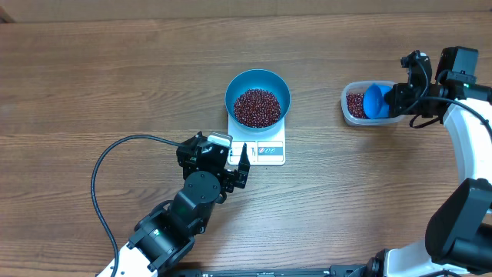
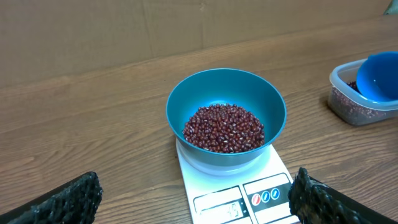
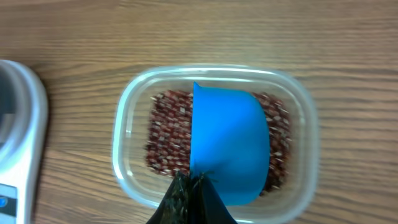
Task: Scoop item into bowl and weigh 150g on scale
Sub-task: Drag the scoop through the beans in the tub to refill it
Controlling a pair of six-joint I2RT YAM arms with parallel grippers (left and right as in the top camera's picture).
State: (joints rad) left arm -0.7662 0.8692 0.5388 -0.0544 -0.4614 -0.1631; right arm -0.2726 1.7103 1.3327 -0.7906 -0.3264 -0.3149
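Note:
The blue bowl [image 1: 258, 77] stands on the white scale [image 1: 269, 150], filled partway with red-brown beans [image 1: 257, 107]. My left gripper [image 1: 237, 160] hovers open at the scale's front edge, holding nothing. In the left wrist view its fingertips [image 2: 74, 199] stand wide on either side of the scale [image 2: 267, 180], whose display is too blurred to read. The bowl [image 2: 186, 102] and its beans [image 2: 224, 127] sit just beyond. My right gripper [image 1: 393, 98] is shut on the small blue scoop [image 1: 375, 101], which rests tipped on its side in the clear tub [image 1: 354, 115]. The right wrist view shows that gripper [image 3: 189, 183], the scoop [image 3: 230, 146] and more beans [image 3: 168, 130].
The tub's rim [image 3: 124, 124] surrounds the scoop, and the scale's edge [image 3: 25, 124] shows to its left. A black cable [image 1: 115, 154] loops across the wooden table left of the left arm.

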